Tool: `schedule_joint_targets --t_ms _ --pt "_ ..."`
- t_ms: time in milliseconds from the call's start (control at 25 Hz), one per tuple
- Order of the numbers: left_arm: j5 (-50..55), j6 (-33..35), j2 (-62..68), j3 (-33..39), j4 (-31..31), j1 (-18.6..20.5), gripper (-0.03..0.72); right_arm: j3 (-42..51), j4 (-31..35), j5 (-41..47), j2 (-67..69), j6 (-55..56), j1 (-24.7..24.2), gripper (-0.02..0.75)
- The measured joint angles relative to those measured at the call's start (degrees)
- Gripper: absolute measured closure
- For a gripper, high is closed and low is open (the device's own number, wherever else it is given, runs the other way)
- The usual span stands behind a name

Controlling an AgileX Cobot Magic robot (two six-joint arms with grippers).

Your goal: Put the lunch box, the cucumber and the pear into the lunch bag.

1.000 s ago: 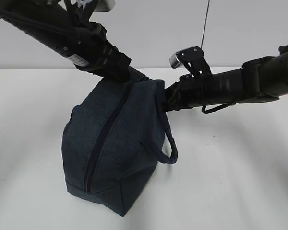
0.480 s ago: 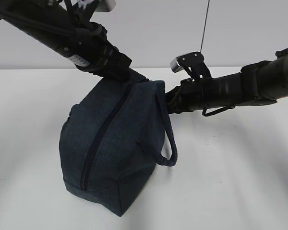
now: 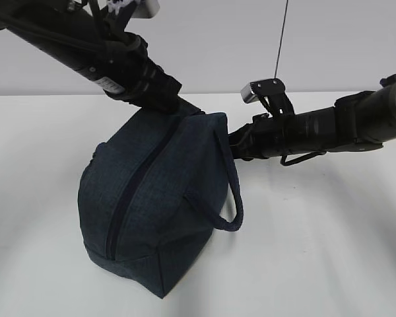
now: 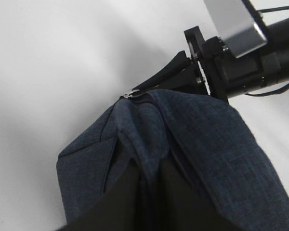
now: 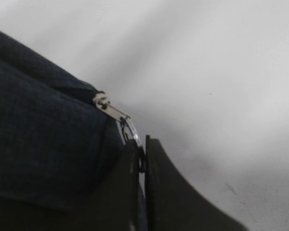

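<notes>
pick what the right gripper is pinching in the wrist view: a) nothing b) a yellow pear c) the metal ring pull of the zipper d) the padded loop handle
c, the right gripper is shut on the metal ring pull at the end of the dark navy fabric lunch bag.

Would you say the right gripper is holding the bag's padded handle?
No, the right gripper is shut on the zipper's ring pull at the lunch bag's end.

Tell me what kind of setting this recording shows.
Probably a lab or test bench, not a home: a plain white table against a bare pale wall, two black robot arms, and only a navy lunch bag between them.
</notes>
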Motion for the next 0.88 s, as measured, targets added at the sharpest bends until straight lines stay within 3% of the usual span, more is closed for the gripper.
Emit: schedule_joint_targets --t_ms 360,400,440,600,680,880 --pt "0.2 0.2 0.0 0.0 0.0 0.0 0.666 0.0 0.1 1.4 0.3 0.5 -0.5 0.703" --pt "0.3 0.2 -0.1 0.0 -0.2 0.0 0.666 0.0 0.2 0.3 0.4 0.7 -0.6 0.645" --pt "0.5 0.2 -0.5 0.0 -0.3 0.0 0.666 0.2 0.1 -1.4 0.6 0.7 -0.8 0.645" --pt "0.8 0.2 -0.8 0.0 -0.3 0.0 0.666 0.8 -0.3 -5.5 0.4 1.9 -1.8 0.321" --pt "1.1 0.2 -0.8 0.0 -0.3 0.0 0.666 0.8 -0.3 -5.9 -1.0 3.3 -1.8 0.227" --pt "1.4 0.2 -0.8 0.0 -0.3 0.0 0.645 0.8 -5.1 -8.8 -6.4 10.8 -1.8 0.17"
